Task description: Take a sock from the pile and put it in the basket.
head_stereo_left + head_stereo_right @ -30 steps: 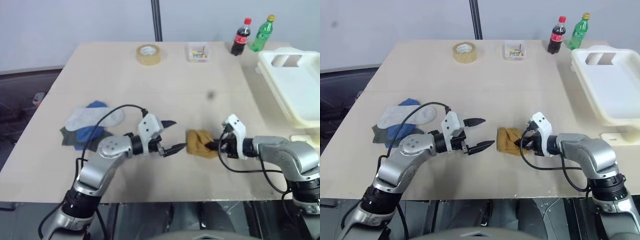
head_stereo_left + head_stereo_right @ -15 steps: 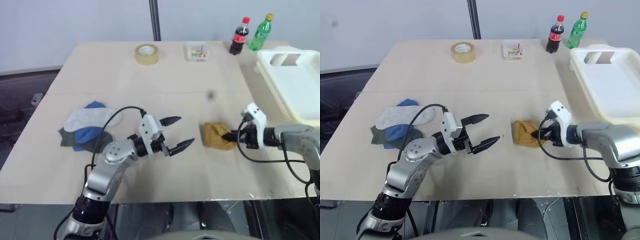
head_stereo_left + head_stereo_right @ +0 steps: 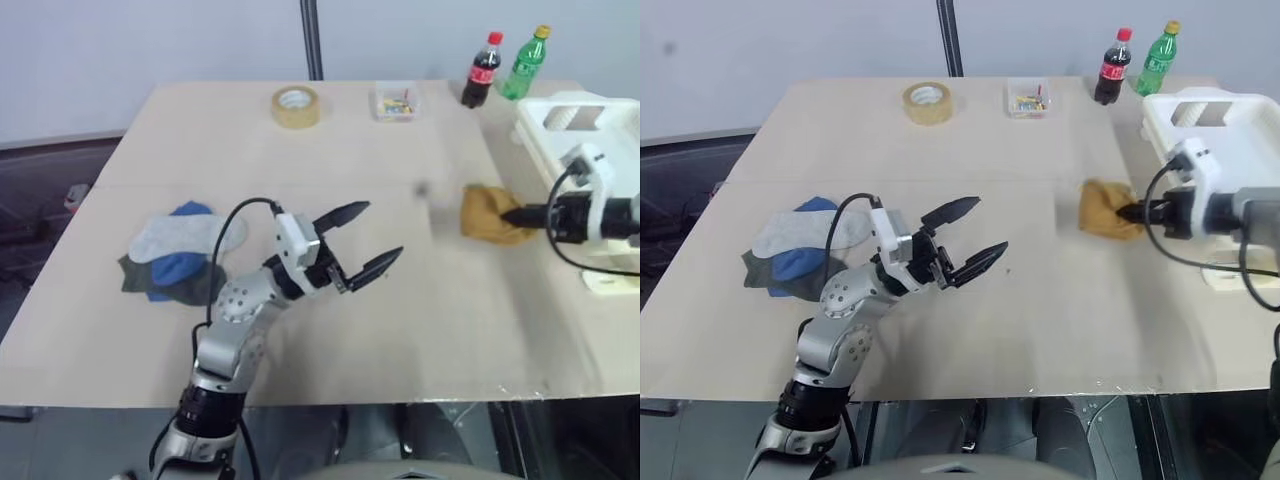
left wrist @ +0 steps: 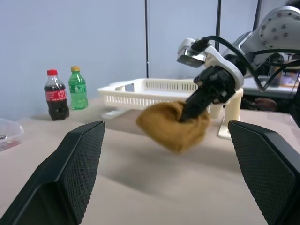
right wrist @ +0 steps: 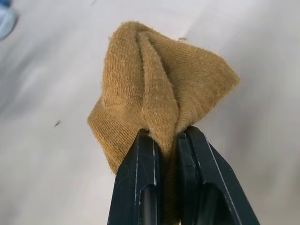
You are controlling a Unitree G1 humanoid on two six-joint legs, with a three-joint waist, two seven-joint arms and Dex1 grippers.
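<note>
Lab: bare worktable (image 3: 330,160), plain wall, metal pole (image 3: 311,40), cabled robot arms.

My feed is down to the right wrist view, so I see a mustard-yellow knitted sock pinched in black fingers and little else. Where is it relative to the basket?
Observer: The mustard-yellow sock hangs in the air just short of the cream-white slatted plastic basket, not yet over it.
Operator: Is the left gripper in the way?
Observer: No. The left gripper is open and empty, raised over the middle of the table.
Operator: Any socks left?
Observer: Yes, the pile of grey, blue and dark socks lies on the robot's left.
</note>
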